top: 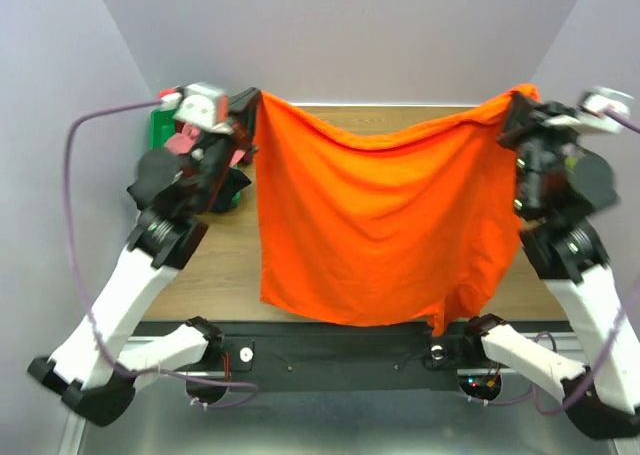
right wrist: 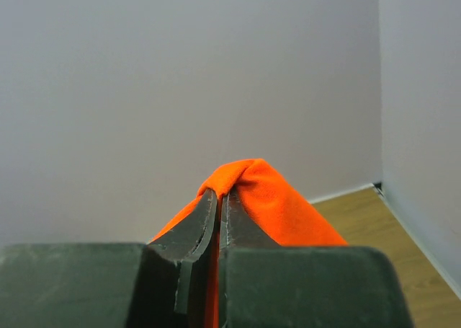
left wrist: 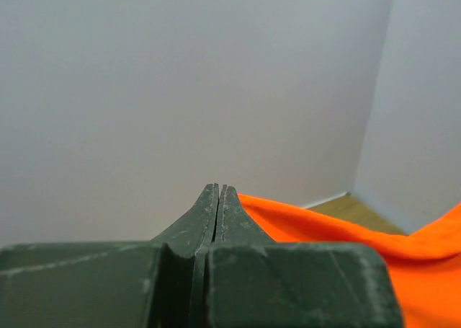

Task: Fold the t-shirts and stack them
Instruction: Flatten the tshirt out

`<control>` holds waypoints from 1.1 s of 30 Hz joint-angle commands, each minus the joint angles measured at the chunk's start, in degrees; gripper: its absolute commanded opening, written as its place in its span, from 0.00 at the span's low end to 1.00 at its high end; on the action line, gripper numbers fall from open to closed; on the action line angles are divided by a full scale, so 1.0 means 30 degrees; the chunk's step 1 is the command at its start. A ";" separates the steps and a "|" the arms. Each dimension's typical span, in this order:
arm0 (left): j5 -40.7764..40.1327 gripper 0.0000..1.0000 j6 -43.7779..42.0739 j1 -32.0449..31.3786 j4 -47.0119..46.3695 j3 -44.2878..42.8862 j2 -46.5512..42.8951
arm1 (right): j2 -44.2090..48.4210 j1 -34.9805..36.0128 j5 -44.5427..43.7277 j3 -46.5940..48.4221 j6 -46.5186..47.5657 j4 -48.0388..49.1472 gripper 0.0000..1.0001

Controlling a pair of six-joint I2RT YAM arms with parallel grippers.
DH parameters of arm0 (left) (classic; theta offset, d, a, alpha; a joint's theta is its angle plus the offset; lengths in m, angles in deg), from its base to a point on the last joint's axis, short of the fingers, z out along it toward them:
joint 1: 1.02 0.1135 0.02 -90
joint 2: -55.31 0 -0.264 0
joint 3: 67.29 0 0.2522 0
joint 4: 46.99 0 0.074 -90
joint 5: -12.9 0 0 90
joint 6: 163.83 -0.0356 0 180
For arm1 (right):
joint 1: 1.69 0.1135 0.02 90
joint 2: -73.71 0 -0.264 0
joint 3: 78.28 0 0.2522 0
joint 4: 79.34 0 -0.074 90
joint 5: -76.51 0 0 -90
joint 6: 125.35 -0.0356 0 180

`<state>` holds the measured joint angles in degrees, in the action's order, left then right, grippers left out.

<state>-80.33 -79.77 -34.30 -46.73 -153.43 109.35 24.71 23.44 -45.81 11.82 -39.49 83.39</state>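
the orange t-shirt (top: 380, 225) is hanging as a wide sheet between the two grippers, and it is covering most of the table (top: 215, 265) behind it. its sleeves and collar are not showing, and whether the lower hem is touching the wood cannot be told. the left gripper (top: 252, 100) is clenching one top corner. in the left wrist view its fingers are pressing flat together, the pinched bit itself is hidden, and orange cloth is streaming away to the right of the jaws. the right gripper (top: 515, 110) is grasping the other top corner; in its wrist view a peak of orange is bunching over the tips of the shut jaws and spilling down to their right. the shirt's top edge is sagging between the two sets of jaws.

outward of the left jaws, a green bin (top: 157, 127) is sitting mostly hidden by the left arm (top: 150, 255), with a scrap of pink cloth (top: 181, 141) peeking out beside it. the right wrist camera housing is blurring at the picture's edge.

the table is showing brown wood grain, and plain pale grey walls (top: 400, 35) are closing it in on three sides.
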 commanded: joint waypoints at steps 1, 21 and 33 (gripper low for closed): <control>-0.2991 0.00 -0.1183 0.0076 -0.0746 -0.0451 0.2401 | -0.2530 -0.0113 -0.1971 -0.0133 0.1115 0.2189 0.01; -0.0776 0.00 -0.1421 0.0780 -0.0453 -0.2126 0.2762 | -0.4627 -0.0142 -0.0836 0.1246 0.2144 0.3630 0.01; 0.2977 0.00 -0.0309 0.0516 0.1128 -0.2561 -0.3129 | 0.0245 -0.0142 0.5436 0.4142 0.1469 -0.1348 0.01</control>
<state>-76.44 -82.22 -32.46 -42.46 -158.68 102.77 23.82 23.40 -37.26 20.47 -34.59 82.91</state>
